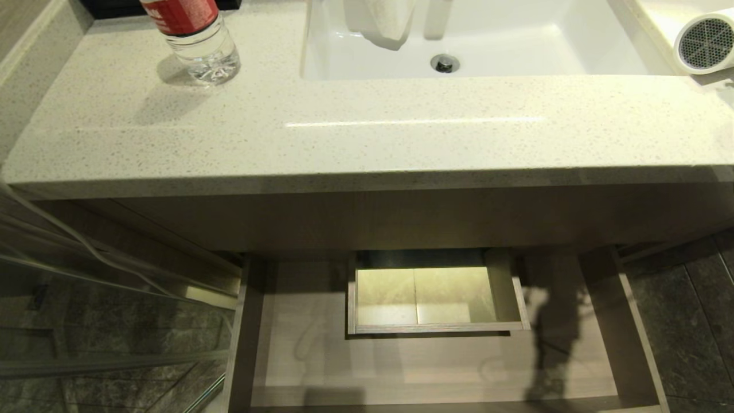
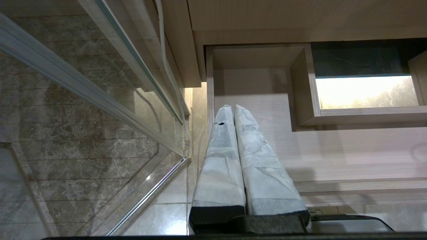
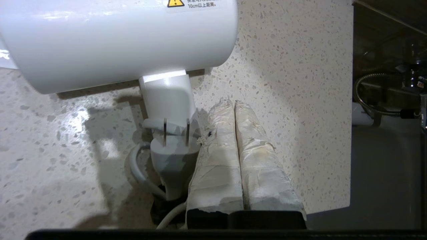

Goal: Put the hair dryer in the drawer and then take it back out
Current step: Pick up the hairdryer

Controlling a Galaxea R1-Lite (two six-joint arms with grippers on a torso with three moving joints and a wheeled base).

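The white hair dryer (image 1: 705, 43) lies on the speckled counter at the far right, grey mesh end toward me. Up close in the right wrist view, its body (image 3: 116, 40), short handle and plug with bundled cord (image 3: 170, 150) rest on the counter. My right gripper (image 3: 232, 104) is shut and empty, hovering just beside the plug and handle, over bare counter. The drawer (image 1: 436, 373) stands pulled out below the counter, nothing in it, with a boxed cutout (image 1: 433, 298) at the back centre. My left gripper (image 2: 232, 107) is shut, parked low by the drawer's left side (image 2: 210, 100).
A clear bottle with a red label (image 1: 198, 40) stands on the counter (image 1: 367, 143) at the back left. The white sink (image 1: 476, 46) is set in the middle. A glass partition (image 1: 103, 321) stands left of the drawer. The counter's edge (image 3: 350, 116) lies close beside my right gripper.
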